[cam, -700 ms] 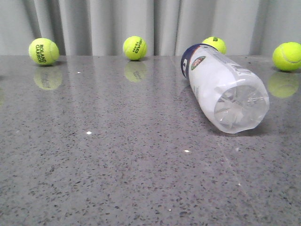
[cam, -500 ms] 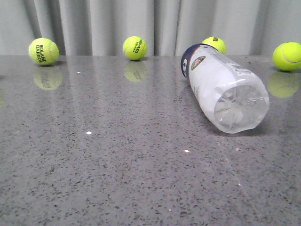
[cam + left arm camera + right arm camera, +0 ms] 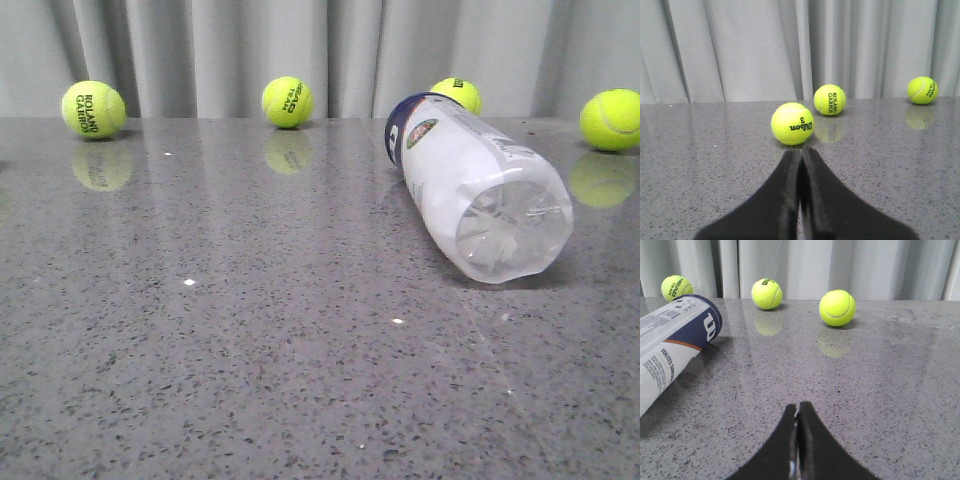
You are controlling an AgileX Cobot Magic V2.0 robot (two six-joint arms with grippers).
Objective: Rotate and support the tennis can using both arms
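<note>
Tabletop (image 3: 250,380): grey speckled stone, glossy, backed by a pale curtain (image 3: 330,50).

Tennis can (image 3: 478,190): a long translucent white tube, laid on its side, clear end toward the front camera, navy band at the far end. In the right wrist view the can (image 3: 670,347) is seen ahead of the right jaws and off to one side, well apart from them; it is not seen from the left wrist.

Left gripper (image 3: 801,150): jaws pressed together, nothing held; a Wilson ball (image 3: 792,123) lies just beyond the tips.

Right gripper (image 3: 798,405): jaws likewise closed flat, nothing held.

Tennis balls: further balls are set along the far edge, among them a Roland Garros ball (image 3: 93,109) and a Head ball (image 3: 287,101). None touches the can.

Step in hand, as judged: the approach is not yet begun. It is advised that the closed jaws be used as flat pushers, one laid against each end, pressure kept even so the round body is not rolled away, and the loose balls avoided.
</note>
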